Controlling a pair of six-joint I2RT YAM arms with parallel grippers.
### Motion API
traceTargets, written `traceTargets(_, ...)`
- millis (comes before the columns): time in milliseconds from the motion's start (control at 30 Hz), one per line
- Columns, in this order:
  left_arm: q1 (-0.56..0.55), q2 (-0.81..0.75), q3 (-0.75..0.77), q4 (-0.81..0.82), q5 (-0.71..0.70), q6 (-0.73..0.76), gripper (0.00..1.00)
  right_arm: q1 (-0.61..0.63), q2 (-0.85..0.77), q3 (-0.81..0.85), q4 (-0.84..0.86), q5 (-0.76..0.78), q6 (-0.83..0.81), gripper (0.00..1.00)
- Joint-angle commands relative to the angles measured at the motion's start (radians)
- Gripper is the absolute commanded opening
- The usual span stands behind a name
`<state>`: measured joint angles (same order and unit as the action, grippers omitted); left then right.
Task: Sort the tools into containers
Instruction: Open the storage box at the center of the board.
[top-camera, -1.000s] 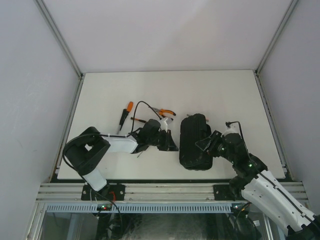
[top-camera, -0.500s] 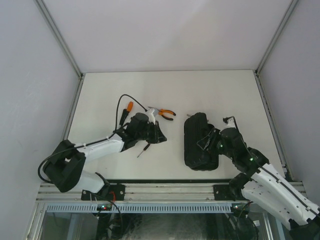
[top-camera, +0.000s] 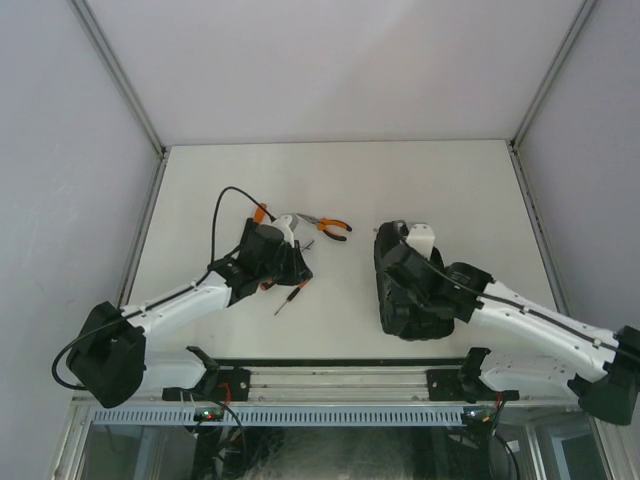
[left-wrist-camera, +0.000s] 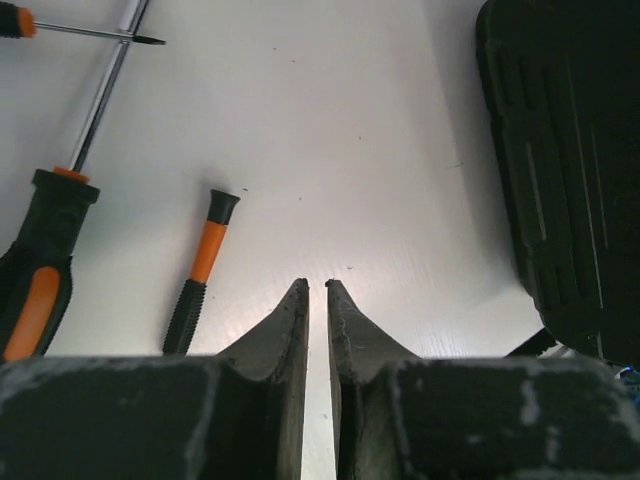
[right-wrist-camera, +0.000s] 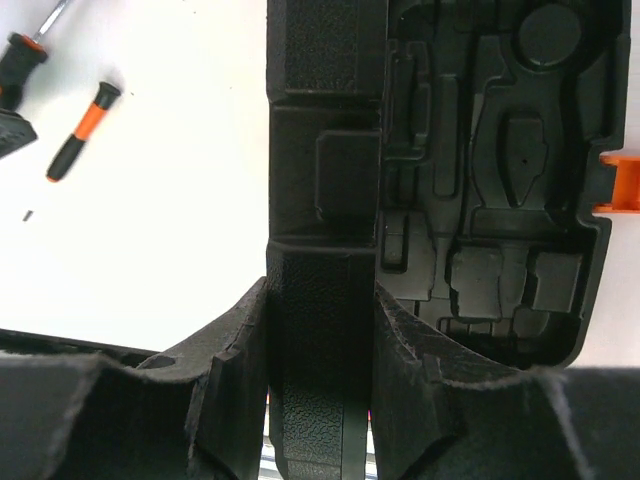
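The black ribbed tool case (top-camera: 400, 300) lies right of centre. In the right wrist view its lid edge (right-wrist-camera: 320, 200) stands upright and the moulded slots (right-wrist-camera: 480, 150) and an orange latch (right-wrist-camera: 620, 185) show inside. My right gripper (right-wrist-camera: 320, 295) is shut on that edge; it also shows in the top view (top-camera: 405, 262). My left gripper (left-wrist-camera: 317, 285) is shut and empty over the table, left of the case (left-wrist-camera: 570, 180); it also shows in the top view (top-camera: 298, 272). A thick screwdriver (left-wrist-camera: 45, 270) and a small one (left-wrist-camera: 200, 275) lie ahead on its left. Orange-handled pliers (top-camera: 335, 228) lie beyond.
A thin screwdriver (top-camera: 285, 300) lies near the table's front, below the left gripper. Another orange handle (top-camera: 260, 212) shows behind the left wrist's cable. White walls enclose the table (top-camera: 200, 190) on three sides. The hammer is not in view.
My left arm has stretched out and swung up and to the left. My right arm has reached over the case and closed on its edge. The case has shifted slightly right.
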<state>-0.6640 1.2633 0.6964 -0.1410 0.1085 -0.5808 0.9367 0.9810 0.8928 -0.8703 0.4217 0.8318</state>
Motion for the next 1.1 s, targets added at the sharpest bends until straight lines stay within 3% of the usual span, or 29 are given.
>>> traceTargets(0, 0.007, -0.065, 0.022, -0.044, -0.067, 0.03, 0.15, 0.102, 0.135, 0.116, -0.089, 0.173, -0.029, 0.26)
traceTargets(133, 0.01, -0.107, 0.01, -0.084, -0.113, 0.032, 0.15, 0.172, 0.269, 0.19, -0.106, 0.193, -0.034, 0.3)
traceTargets(367, 0.018, -0.194, -0.012, -0.162, -0.18, 0.027, 0.17, 0.253, 0.349, 0.233, -0.011, 0.163, -0.071, 0.5)
traceTargets(533, 0.02, -0.269, -0.036, -0.218, -0.205, 0.01, 0.17, 0.276, 0.328, 0.231, 0.042, 0.148, -0.099, 0.62)
traceTargets(833, 0.02, -0.402, -0.076, -0.307, -0.241, -0.037, 0.18, 0.304, 0.171, 0.117, 0.16, 0.086, -0.107, 0.68)
traceTargets(1067, 0.02, -0.444, -0.059, -0.366, -0.262, -0.032, 0.18, 0.292, 0.079, 0.003, 0.123, 0.107, -0.026, 0.74)
